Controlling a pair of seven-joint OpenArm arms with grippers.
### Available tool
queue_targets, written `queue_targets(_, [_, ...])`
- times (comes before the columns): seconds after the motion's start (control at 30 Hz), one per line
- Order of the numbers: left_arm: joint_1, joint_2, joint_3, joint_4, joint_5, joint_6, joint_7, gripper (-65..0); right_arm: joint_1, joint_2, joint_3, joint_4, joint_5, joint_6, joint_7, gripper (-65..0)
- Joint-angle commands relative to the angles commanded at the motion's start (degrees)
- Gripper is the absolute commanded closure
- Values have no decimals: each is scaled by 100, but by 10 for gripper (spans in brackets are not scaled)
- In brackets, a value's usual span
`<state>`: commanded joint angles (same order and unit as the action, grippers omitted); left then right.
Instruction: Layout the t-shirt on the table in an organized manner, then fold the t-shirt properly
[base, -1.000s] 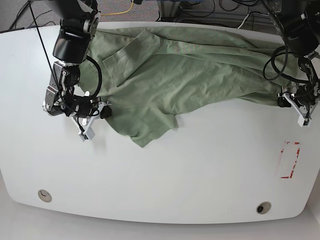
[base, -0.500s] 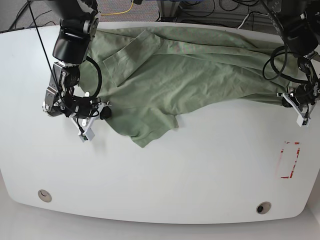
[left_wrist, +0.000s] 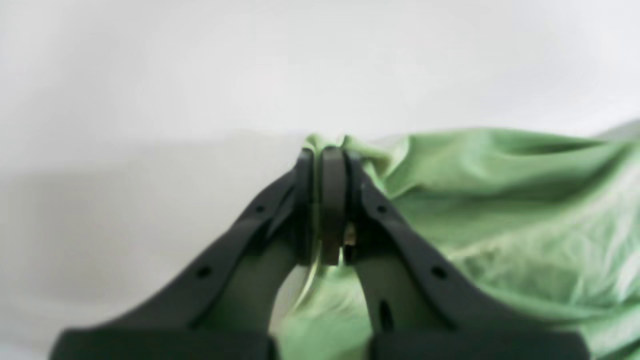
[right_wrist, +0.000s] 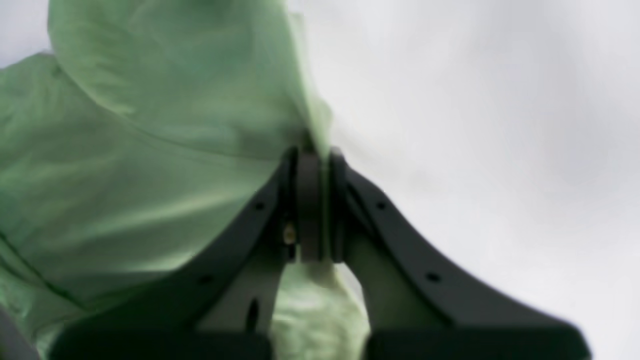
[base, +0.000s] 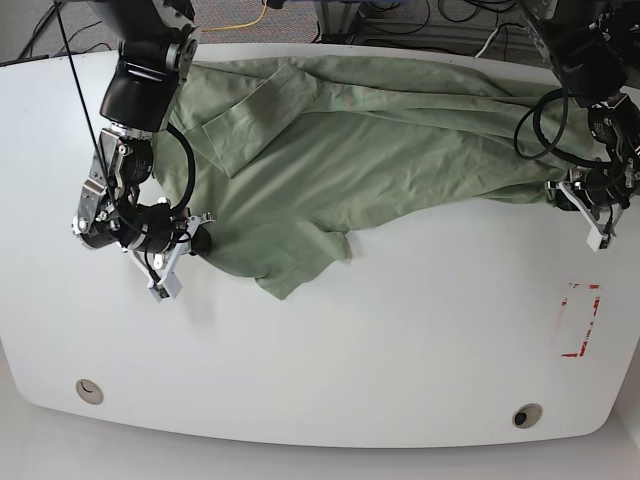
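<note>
One t-shirt (base: 380, 150) is present, lying crumpled across the far half of one white table (base: 330, 370), with a sleeve folded over near the far left and a loose corner hanging toward the table's middle. Two grippers are in view. The left gripper (left_wrist: 325, 165) has its jaws pressed together on a bunched edge of the fabric, at the shirt's end on the base view's right (base: 590, 205). The right gripper (right_wrist: 312, 160) is likewise clamped on a fold of cloth, at the shirt's opposite edge (base: 190, 235). Two round grommet holes (base: 527, 415) and one red rectangular marking (base: 578, 320) are counted on the tabletop. Both wrist views are blurred; the neck label cannot be made out.
</note>
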<state>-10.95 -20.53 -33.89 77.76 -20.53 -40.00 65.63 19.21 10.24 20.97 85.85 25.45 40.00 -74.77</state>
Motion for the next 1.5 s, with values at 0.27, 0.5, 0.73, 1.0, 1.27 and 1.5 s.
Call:
queue_targets(0.27, [132,-18,-9,791,-211,0,360,0,-220,26,0,782,0,0,-246,-14])
queue_targets(0.5, [422,-35,-9,1371,-281,0,369,0,-501,158,9,949,229,0,-334,-14])
queue_targets(0.73, [747,-35,-9,1714,-281,0,369,0,-853,396,308,1407,958,0,-523,-14])
queue_targets(1.0, [993,-149,-18,1714,-281,0,369,0,-1486,615,466,1969,1037,0,-523,-14])
queue_targets(1.27, [1160,-185,-18,1714,-281,0,369,0,-2312,615,475,2374,1363,0,-523,-19])
queue_targets(1.5, [1292,-193,0,1705,-264,0,369,0,-2848,563,484,2435,1389,0,-523,-22])
